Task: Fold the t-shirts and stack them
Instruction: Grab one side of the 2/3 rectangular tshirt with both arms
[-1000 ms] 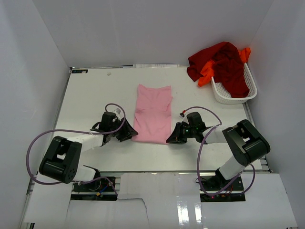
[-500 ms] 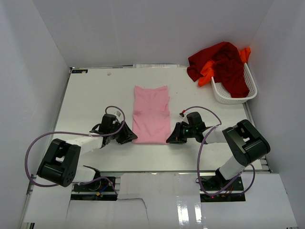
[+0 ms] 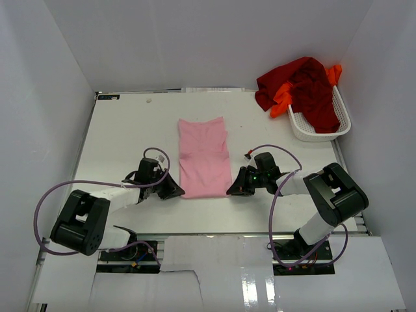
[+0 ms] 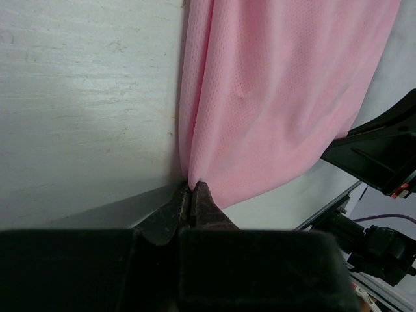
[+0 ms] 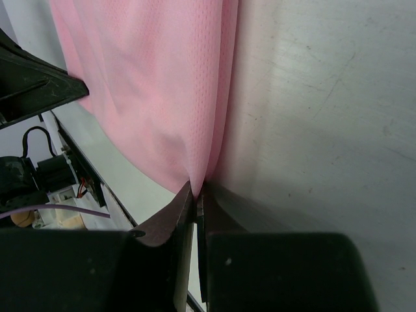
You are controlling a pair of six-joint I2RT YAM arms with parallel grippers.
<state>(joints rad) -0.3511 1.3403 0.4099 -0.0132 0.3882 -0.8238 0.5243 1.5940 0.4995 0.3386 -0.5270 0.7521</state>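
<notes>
A light pink t-shirt point(image 3: 204, 156) lies folded into a long strip in the middle of the white table point(image 3: 123, 136). My left gripper point(image 3: 178, 193) is shut on its near left corner, and the left wrist view shows the pink cloth point(image 4: 279, 97) pinched at the fingertips point(image 4: 192, 187). At the near right corner my right gripper point(image 3: 231, 191) is shut on the same shirt point(image 5: 149, 91), with the cloth caught at the tips point(image 5: 197, 192). A dark red t-shirt point(image 3: 305, 88) and a bright orange t-shirt point(image 3: 282, 99) hang heaped over the basket.
A white mesh basket point(image 3: 322, 127) stands at the back right of the table, close to the right wall. White walls enclose the table on three sides. Purple cables loop from both arms near the front edge.
The left gripper has closed on the pink shirt's near left corner. The shirt has straightened and shifted slightly left and toward the arms. The right gripper has kept its grip.
</notes>
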